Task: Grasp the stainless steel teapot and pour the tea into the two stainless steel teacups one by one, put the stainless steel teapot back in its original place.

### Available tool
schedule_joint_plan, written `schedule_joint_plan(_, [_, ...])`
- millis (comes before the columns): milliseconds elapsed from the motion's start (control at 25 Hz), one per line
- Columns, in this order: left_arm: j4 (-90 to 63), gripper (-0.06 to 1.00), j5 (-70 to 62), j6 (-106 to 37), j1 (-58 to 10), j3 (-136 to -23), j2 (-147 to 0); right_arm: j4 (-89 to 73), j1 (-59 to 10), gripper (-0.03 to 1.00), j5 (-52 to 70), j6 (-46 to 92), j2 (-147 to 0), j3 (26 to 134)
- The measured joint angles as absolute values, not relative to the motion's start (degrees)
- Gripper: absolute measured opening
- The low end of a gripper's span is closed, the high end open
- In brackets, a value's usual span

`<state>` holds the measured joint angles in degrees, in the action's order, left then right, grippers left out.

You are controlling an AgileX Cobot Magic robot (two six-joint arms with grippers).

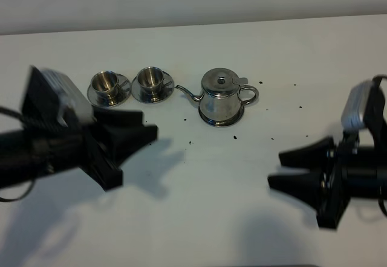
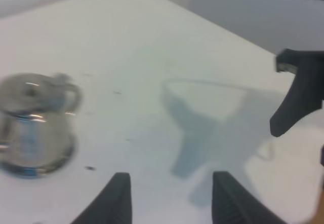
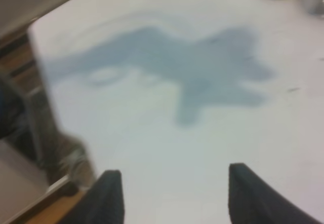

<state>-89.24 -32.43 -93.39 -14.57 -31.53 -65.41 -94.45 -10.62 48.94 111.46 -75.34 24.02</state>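
Counted one teapot (image 1: 222, 96), coaster (image 1: 222, 122) mostly hidden beneath; two teacups at its 9 o'clock: nearer teacup (image 1: 150, 80), farther teacup (image 1: 106, 83). Saw left gripper (image 2: 172, 186), right gripper (image 3: 174, 176) spread wide, empty.

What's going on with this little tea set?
Nothing is being handled yet. The left arm's black tool and the right arm's black tool both hang open and empty above the white table. The shiny steel teapot with the thin curved spout sits on its round steel coaster, spout towards the nearer steel cup and the farther steel cup, each on a saucer.
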Motion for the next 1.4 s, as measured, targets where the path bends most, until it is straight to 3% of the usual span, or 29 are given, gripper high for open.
schedule_joint_plan(200, [-60.1,0.41,-33.1,-55.7,-14.6,-40.9,-58.5,-90.6,-10.6,0.45,47.5,103.9,-75.4,30.0])
schedule_joint_plan(360, [-32.1,0.41,-45.0,-24.7,-14.6,-48.6,-55.9,-86.3,-10.6,0.45,47.5,97.9,-75.4,33.8])
schedule_joint_plan(520, [-12.2,0.40,-59.1,-6.6,-14.6,-50.3,-53.7,-82.5,-10.6,0.45,47.6,93.6,-75.5,36.2])
schedule_joint_plan(720, [-3.3,0.39,-62.9,-1.7,-14.6,-43.8,-48.5,-81.4,-10.6,0.45,47.6,91.3,-75.5,38.0])
schedule_joint_plan(1000, [-2.7,0.39,-53.9,-3.4,-14.6,-30.9,-38.0,-81.3,-10.6,0.45,47.6,91.3,-75.5,38.4])
schedule_joint_plan(1400, [-9.2,0.39,-54.9,-6.3,-14.6,-30.0,-25.9,-81.3,-10.6,0.45,47.7,91.3,-75.5,38.4])
